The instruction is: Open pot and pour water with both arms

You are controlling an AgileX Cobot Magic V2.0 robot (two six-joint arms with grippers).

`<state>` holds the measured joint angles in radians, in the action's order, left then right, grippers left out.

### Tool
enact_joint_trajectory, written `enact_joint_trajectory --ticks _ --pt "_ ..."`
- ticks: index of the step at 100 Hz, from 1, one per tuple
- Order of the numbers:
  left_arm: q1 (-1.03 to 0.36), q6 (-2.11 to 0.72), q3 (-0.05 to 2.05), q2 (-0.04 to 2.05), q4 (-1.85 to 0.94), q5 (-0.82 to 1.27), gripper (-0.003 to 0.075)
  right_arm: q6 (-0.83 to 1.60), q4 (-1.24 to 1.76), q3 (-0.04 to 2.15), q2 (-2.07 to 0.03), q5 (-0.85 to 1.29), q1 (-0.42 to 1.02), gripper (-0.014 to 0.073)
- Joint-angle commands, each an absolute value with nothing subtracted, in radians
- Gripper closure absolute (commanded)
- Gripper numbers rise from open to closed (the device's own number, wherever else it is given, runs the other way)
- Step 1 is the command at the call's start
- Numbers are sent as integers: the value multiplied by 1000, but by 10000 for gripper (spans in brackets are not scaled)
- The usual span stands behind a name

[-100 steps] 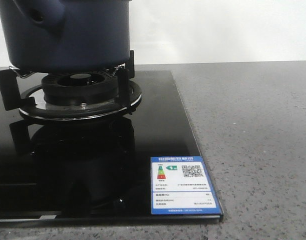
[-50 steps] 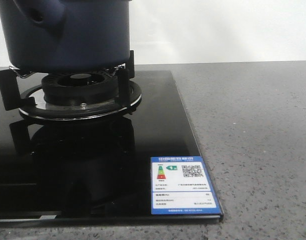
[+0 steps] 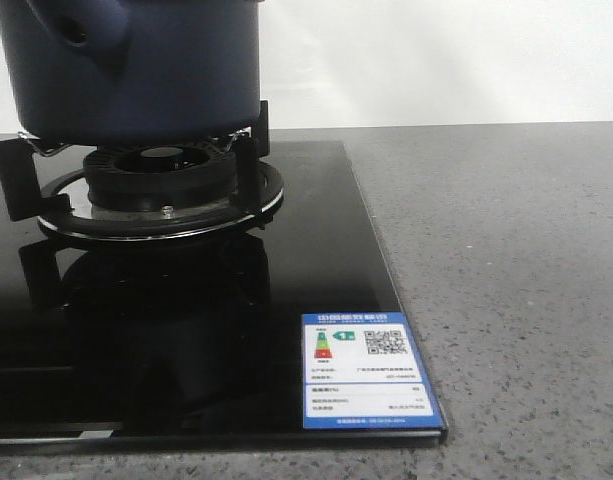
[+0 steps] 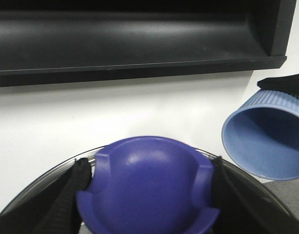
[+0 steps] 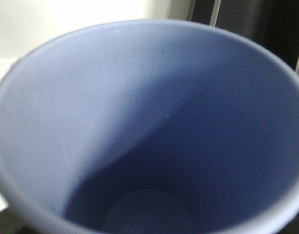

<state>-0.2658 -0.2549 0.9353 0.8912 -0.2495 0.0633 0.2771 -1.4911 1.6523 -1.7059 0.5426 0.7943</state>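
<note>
Navy pot (image 3: pixel 136 70): sits on the burner grate (image 3: pixel 248 150) of the black hob (image 3: pixel 316 260), its lower body alone visible.
Left gripper (image 4: pixel 149 195): fingers (image 4: pixel 73 187) clamp a purple knob (image 4: pixel 149 185) between them.
Cup (image 4: pixel 266 136): pale blue, tilted, beside the left gripper.
Right gripper: a dark finger shows at the cup; the cup's inside fills its camera.

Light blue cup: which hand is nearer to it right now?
Right. The right hand is against the light blue cup, which fills its wrist view. The left hand sits around the purple lid knob, with the cup off to one side, apart.
</note>
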Motion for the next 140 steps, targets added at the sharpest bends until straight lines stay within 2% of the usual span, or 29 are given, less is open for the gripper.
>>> enact_joint_trajectory --ticks 1,69,88,122,140 --pt "-264 -251 975 883 -250 -39 318 282 -1551 1689 -1653 536 797 225" --pt "-264 -251 975 883 -250 -39 318 242 -1549 1689 -1653 542 797 225" --pt "-264 -251 975 883 -250 -39 318 -8 -1517 1689 -1653 591 797 225" --pt "-264 -251 975 883 -250 -37 318 -377 -1490 1689 -1631 904 784 225" --pt "-264 -251 975 883 -247 -37 318 -444 -1231 1689 -1561 886 703 225"
